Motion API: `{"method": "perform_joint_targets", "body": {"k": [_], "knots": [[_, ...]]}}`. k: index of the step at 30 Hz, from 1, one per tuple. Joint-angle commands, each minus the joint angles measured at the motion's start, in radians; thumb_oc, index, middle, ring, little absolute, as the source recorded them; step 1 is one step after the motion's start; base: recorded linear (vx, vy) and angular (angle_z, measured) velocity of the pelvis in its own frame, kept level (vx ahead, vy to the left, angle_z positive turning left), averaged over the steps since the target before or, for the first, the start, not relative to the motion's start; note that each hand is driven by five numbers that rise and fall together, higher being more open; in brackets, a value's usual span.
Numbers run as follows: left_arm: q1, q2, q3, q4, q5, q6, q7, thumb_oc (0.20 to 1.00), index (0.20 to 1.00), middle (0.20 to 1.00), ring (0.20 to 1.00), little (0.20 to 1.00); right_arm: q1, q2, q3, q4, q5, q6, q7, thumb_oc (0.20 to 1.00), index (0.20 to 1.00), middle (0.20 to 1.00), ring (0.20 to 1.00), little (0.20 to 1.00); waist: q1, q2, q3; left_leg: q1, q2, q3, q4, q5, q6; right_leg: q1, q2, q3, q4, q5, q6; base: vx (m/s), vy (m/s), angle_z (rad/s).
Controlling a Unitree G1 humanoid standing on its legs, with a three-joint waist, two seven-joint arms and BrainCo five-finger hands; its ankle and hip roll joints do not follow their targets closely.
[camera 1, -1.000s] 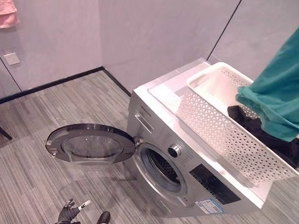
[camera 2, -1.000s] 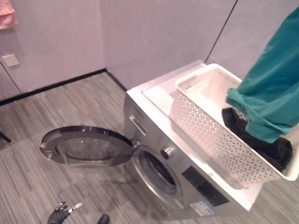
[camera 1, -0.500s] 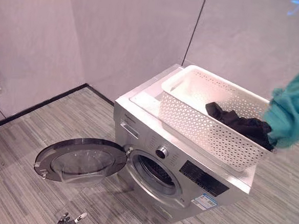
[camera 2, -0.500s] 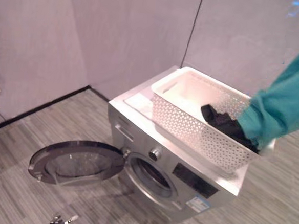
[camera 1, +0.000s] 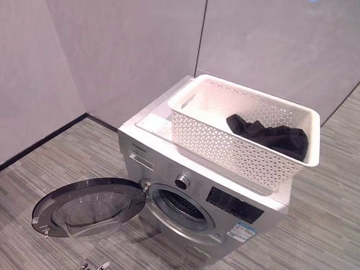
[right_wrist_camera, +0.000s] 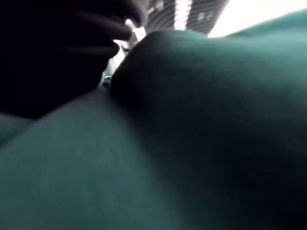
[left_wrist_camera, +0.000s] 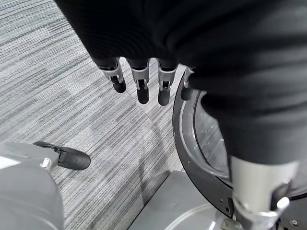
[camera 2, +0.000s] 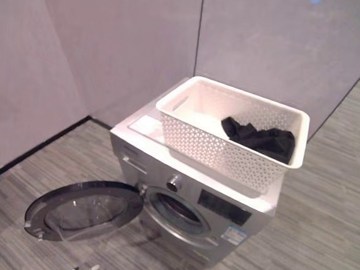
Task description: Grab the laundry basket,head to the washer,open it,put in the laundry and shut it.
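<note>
My left hand hangs relaxed over the floor by the open washer door; my right hand clutches teal cloth.

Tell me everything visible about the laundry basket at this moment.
The basket is a white rectangular tub, plastic by the look, with lattice-pierced walls, a smooth flared rim and a cut-out handle in its left end. It stands upright on top of the washer, turned slightly askew, its right end jutting past the washer's edge. A crumpled black garment lies in its right half; the rest of its floor is bare. No hand touches it.
</note>
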Motion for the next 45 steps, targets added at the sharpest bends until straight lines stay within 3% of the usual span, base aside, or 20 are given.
{"method": "perform_joint_targets", "body": {"k": [1,2,3,4,5,7,9,10,11,15,18,23,28,36,39,43,44,45], "knots": [[-0.066,-0.029,0.021,0.018,0.033,-0.024,-0.006,1.000,1.000,1.000,1.000,1.000,0.074,-0.041,-0.054,-0.091,-0.003,-0.044,0.015,0.200,0.200,0.200,0.200,0.200,0.030,-0.018,0.025,-0.016,0.014,-0.033,0.004,-0.059,0.008,0.048,-0.061,-0.006,0.009,-0.006,0.058,-0.01,0.003,-0.23],[-0.063,-0.029,0.026,0.019,0.034,-0.025,-0.005,1.000,1.000,1.000,1.000,1.000,0.127,-0.033,-0.107,-0.099,-0.008,-0.042,0.013,0.200,0.200,0.200,0.200,0.200,0.025,-0.017,0.023,-0.015,0.016,-0.032,0.004,-0.060,0.008,0.048,-0.059,-0.005,0.009,-0.006,0.057,-0.02,0.012,-0.34],[-0.040,-0.032,0.083,0.010,0.054,-0.021,-0.004,1.000,1.000,1.000,1.000,1.000,0.787,0.126,-0.711,-0.250,-0.083,-0.051,0.000,0.200,0.200,0.200,0.200,0.200,-0.043,-0.020,0.011,-0.017,0.015,-0.027,0.004,-0.059,0.012,0.042,-0.061,0.000,0.009,-0.003,0.057,-0.06,0.029,-0.27],[-0.042,0.016,0.081,0.005,0.068,-0.019,-0.006,1.000,1.000,1.000,1.000,1.000,1.193,0.265,-1.090,-0.392,-0.135,-0.045,0.002,0.200,0.200,0.200,0.200,0.200,-0.050,-0.073,0.010,-0.030,0.007,-0.031,0.004,-0.042,0.018,0.033,-0.069,-0.007,0.009,0.009,0.054,0.00,0.000,0.00],[-0.046,0.033,0.070,0.003,0.077,-0.016,-0.010,1.000,1.000,1.000,1.000,1.000,1.386,0.361,-1.249,-0.495,-0.169,-0.042,0.014,0.200,0.200,0.200,0.200,0.200,-0.031,-0.087,0.018,-0.013,0.015,-0.025,0.004,-0.063,0.013,0.048,-0.063,-0.003,0.009,-0.008,0.056,0.01,-0.004,0.52],[-0.055,0.039,0.070,-0.002,0.094,-0.014,-0.010,1.000,1.000,1.000,1.000,1.000,1.563,0.518,-1.369,-0.661,-0.250,-0.026,0.032,0.200,0.200,0.200,0.200,0.200,-0.016,-0.087,0.031,-0.010,0.014,-0.020,0.004,-0.064,0.011,0.052,-0.066,-0.005,0.009,-0.011,0.056,0.03,-0.025,0.32],[-0.061,0.039,0.079,-0.019,0.106,-0.019,-0.006,1.000,1.000,1.000,1.000,1.000,1.635,0.640,-1.400,-0.773,-0.294,-0.029,0.048,0.200,0.200,0.200,0.200,0.200,-0.013,-0.077,0.040,-0.011,0.014,-0.015,0.004,-0.061,0.010,0.051,-0.068,-0.006,0.009,-0.012,0.056,0.00,-0.023,-0.45],[-0.060,0.042,0.078,-0.020,0.107,-0.019,-0.005,1.000,1.000,1.000,1.000,1.000,1.646,0.654,-1.409,-0.790,-0.299,-0.023,0.050,0.200,0.200,0.200,0.200,0.200,-0.011,-0.081,0.040,-0.011,0.014,-0.015,0.004,-0.061,0.010,0.052,-0.067,-0.007,0.009,-0.012,0.055,0.01,-0.018,-0.37],[-0.060,0.041,0.088,-0.034,0.123,-0.020,0.000,1.000,1.000,1.000,1.000,1.000,1.704,0.758,-1.429,-0.882,-0.347,-0.017,0.062,0.200,0.200,0.200,0.200,0.200,-0.014,-0.071,0.045,-0.012,0.015,-0.012,0.004,-0.060,0.010,0.050,-0.070,-0.006,0.009,-0.011,0.057,0.01,-0.017,-0.15],[-0.054,0.036,0.111,-0.068,0.126,-0.027,0.004,1.000,1.000,1.000,1.000,1.000,1.809,0.888,-1.467,-0.983,-0.472,0.015,0.064,0.200,0.200,0.200,0.200,0.200,-0.028,-0.057,0.053,-0.014,0.019,-0.001,0.004,-0.057,0.008,0.041,-0.069,-0.004,0.009,-0.012,0.058,0.00,-0.011,0.00],[-0.047,0.033,0.107,-0.089,0.118,-0.028,0.000,1.000,1.000,1.000,1.000,1.000,1.835,0.917,-1.474,-0.984,-0.528,0.052,0.052,0.200,0.200,0.200,0.200,0.200,-0.030,-0.055,0.053,-0.017,0.021,0.001,0.004,-0.057,0.009,0.036,-0.068,0.000,0.009,-0.011,0.057,0.00,-0.008,-0.03],[-0.051,0.021,0.103,-0.095,0.109,-0.031,0.004,1.000,1.000,1.000,1.000,1.000,1.893,1.027,-1.419,-0.963,-0.552,0.076,0.068,0.200,0.200,0.200,0.200,0.200,-0.040,-0.051,0.059,-0.017,0.024,0.008,0.004,-0.056,0.011,0.034,-0.067,0.002,0.009,-0.012,0.054,0.00,0.000,0.00],[-0.055,-0.003,0.118,-0.077,0.105,-0.031,-0.002,1.000,1.000,1.000,1.000,1.000,2.093,1.229,-1.293,-0.904,-0.634,0.134,0.135,0.200,0.200,0.200,0.200,0.200,-0.070,-0.041,0.076,-0.009,0.027,0.025,0.004,-0.056,0.016,0.030,-0.064,0.013,0.009,-0.015,0.051,0.01,-0.005,-0.03],[-0.021,0.004,0.158,-0.077,0.071,-0.037,0.005,1.000,1.000,1.000,1.000,1.000,2.214,1.282,-1.360,-0.763,-0.676,0.207,0.073,0.200,0.200,0.200,0.200,0.200,-0.098,-0.032,0.079,-0.002,0.028,0.033,0.004,-0.059,0.021,0.030,-0.061,0.023,0.009,-0.016,0.051,0.01,-0.005,-0.04],[-0.016,0.004,0.160,-0.085,0.061,-0.039,0.008,1.000,1.000,1.000,1.000,1.000,2.231,1.295,-1.340,-0.740,-0.664,0.201,0.081,0.200,0.200,0.200,0.200,0.200,-0.101,-0.031,0.079,0.001,0.026,0.037,0.004,-0.060,0.024,0.028,-0.062,0.029,0.009,-0.015,0.050,-0.01,0.005,-0.11],[-0.022,-0.003,0.126,-0.096,0.053,-0.048,0.016,1.000,1.000,1.000,1.000,1.000,2.212,1.349,-1.105,-0.680,-0.526,0.116,0.196,0.200,0.200,0.200,0.200,0.200,-0.103,-0.029,0.091,0.012,0.025,0.060,0.004,-0.057,0.027,0.022,-0.064,0.044,0.009,-0.008,0.049,-0.03,0.016,-0.13],[-0.022,-0.003,0.126,-0.096,0.053,-0.048,0.016,1.000,1.000,1.000,1.000,1.000,2.211,1.348,-1.105,-0.679,-0.526,0.115,0.196,0.200,0.200,0.200,0.200,0.200,-0.104,-0.030,0.091,0.011,0.024,0.060,0.004,-0.057,0.027,0.021,-0.064,0.044,0.009,-0.008,0.049,-0.03,0.022,-0.23],[-0.020,-0.002,0.100,-0.118,0.061,-0.053,0.013,1.000,1.000,1.000,1.000,1.000,2.200,1.360,-1.007,-0.665,-0.460,0.085,0.257,0.200,0.200,0.200,0.200,0.200,-0.100,-0.030,0.094,0.016,0.025,0.065,0.004,-0.055,0.026,0.019,-0.065,0.048,0.009,-0.008,0.049,-0.03,0.015,-0.13]]}}
